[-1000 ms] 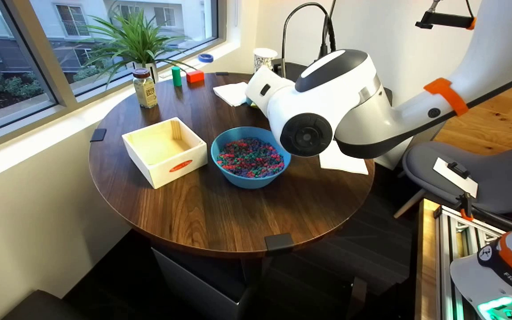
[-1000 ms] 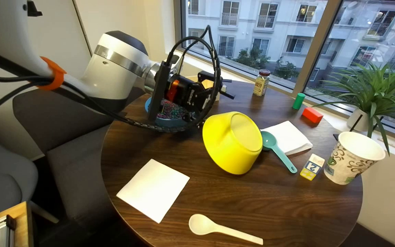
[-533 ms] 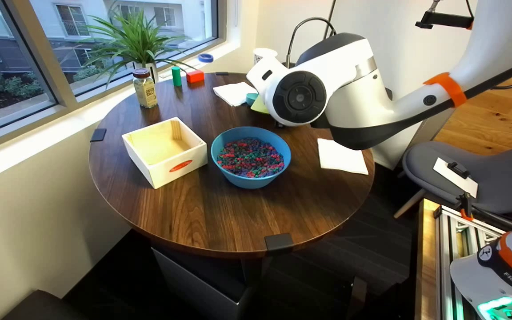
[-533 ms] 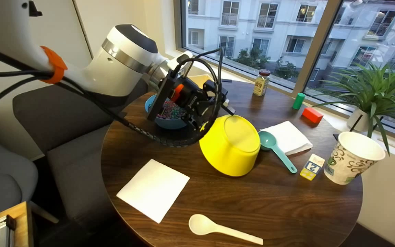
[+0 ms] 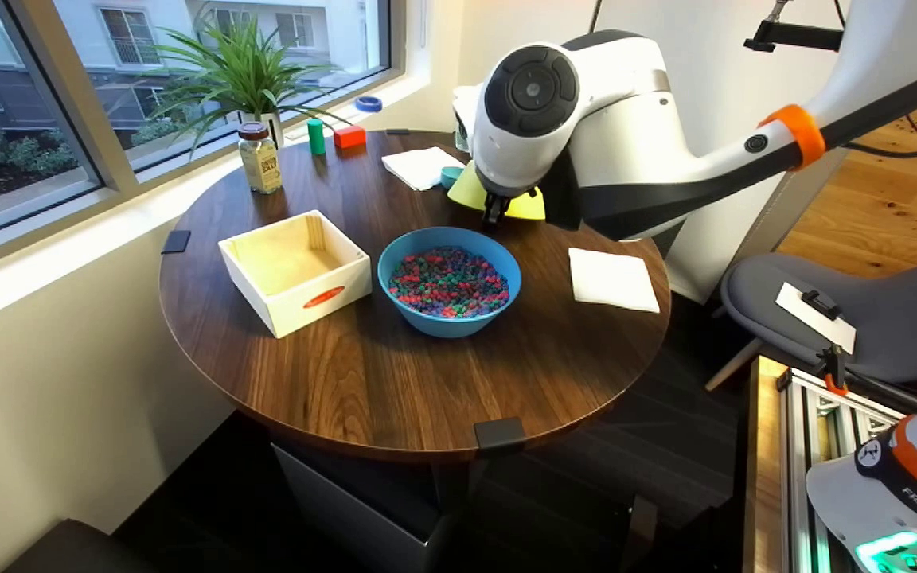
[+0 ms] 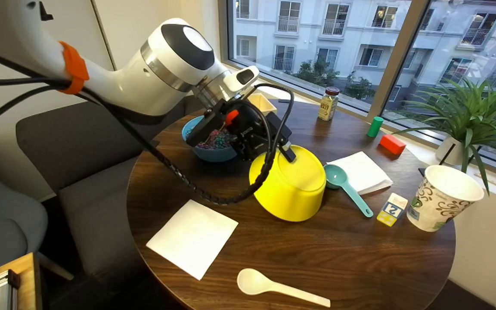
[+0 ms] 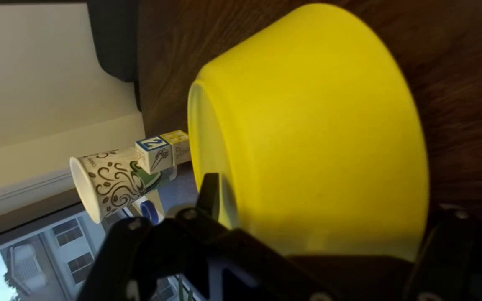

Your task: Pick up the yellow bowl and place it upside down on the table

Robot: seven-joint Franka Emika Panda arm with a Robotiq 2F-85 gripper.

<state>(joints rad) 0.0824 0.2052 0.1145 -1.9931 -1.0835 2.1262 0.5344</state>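
Note:
The yellow bowl [image 6: 293,200] is turned over on the dark wooden table [image 6: 317,249], its base facing up; any slight lean is hard to judge. My gripper [image 7: 329,217] stands wide open around the bowl's side in the wrist view. One of its fingers [image 7: 210,192] reaches over the bowl's base, and the other [image 7: 446,255] is near the rim at right. Whether either touches is unclear. An exterior view shows the near finger [image 6: 289,153] above the base; another shows the bowl [image 5: 526,208] partly behind the wrist.
Beside the gripper is a blue bowl [image 5: 449,278] of coloured pieces, with a wooden box [image 5: 295,274] past it. Around the yellow bowl lie a teal scoop [image 6: 349,189], a napkin [image 6: 366,170], letter blocks [image 6: 392,209], a paper cup [image 6: 444,198], a white sheet [image 6: 193,239] and a pale spoon [image 6: 282,287].
The bowl has tipped from leaning on its side to base up. My wrist has turned and come down, and a finger has moved over the base. The jaws have stayed open.

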